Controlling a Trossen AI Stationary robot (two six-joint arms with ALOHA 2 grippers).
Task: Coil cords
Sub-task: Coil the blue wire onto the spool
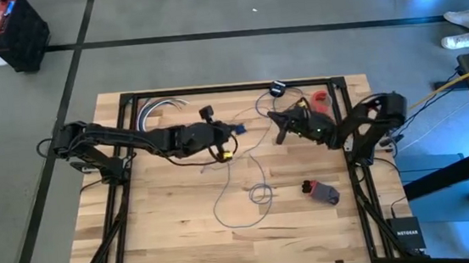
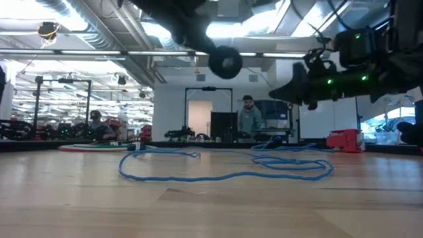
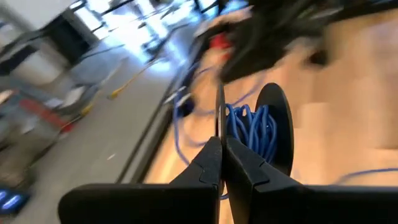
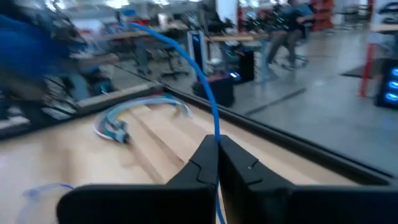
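Left wrist view blurred; left gripper [image 3: 221, 163] fingers closed on rim of black round spool [image 3: 273, 127] wound with thin blue cord [image 1: 253, 194]. Right gripper [image 4: 217, 163] fingers pinched shut on cord. Rest lies looped on wooden bench [image 1: 174, 213], mid-right, running front-to-back.

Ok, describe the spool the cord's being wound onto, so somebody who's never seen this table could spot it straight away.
Start at the wooden table and follow the left arm to its gripper, raised over the far middle. Shut in that gripper's fingers is the spool: flat black round discs with blue cord wound between them. Nothing else here is a round black reel wrapped in cord; the remaining cord lies loose on the wood.
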